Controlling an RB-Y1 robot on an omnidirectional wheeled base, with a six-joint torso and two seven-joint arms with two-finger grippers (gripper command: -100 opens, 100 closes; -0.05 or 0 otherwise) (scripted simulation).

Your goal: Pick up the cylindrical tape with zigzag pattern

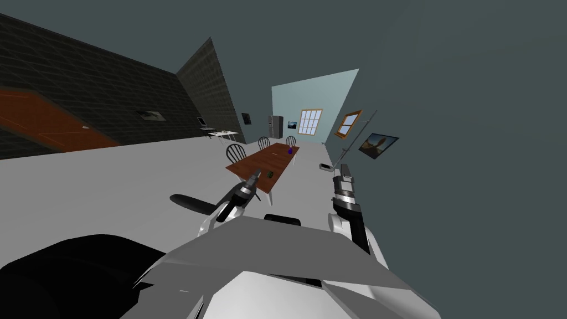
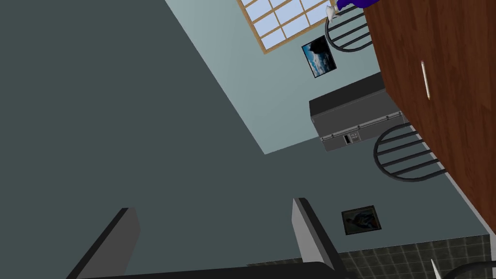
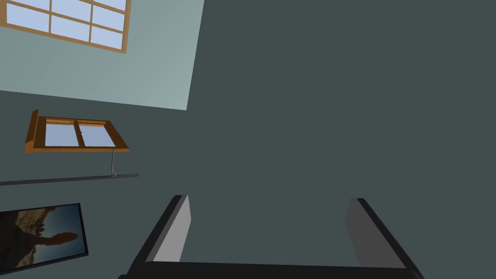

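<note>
With left hand [image 2: 213,204] and right hand [image 3: 269,198] gaping empty, I'm risking clipping the tabletop [image 1: 277,155] reaching for what's possibly the tape [image 1: 270,174].

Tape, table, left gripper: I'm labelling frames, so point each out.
tape [image 1: 270,174], head view, its dark top.
table [image 1: 275,159], head view, bare brown top.
left gripper [image 2: 213,206], left wrist view, midway between fingertips.

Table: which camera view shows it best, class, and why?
The head view: the whole table shows there, with chairs beside it and a small dark thing on top. The left wrist view catches one strip of its brown top; the right wrist camera points away from it.
</note>
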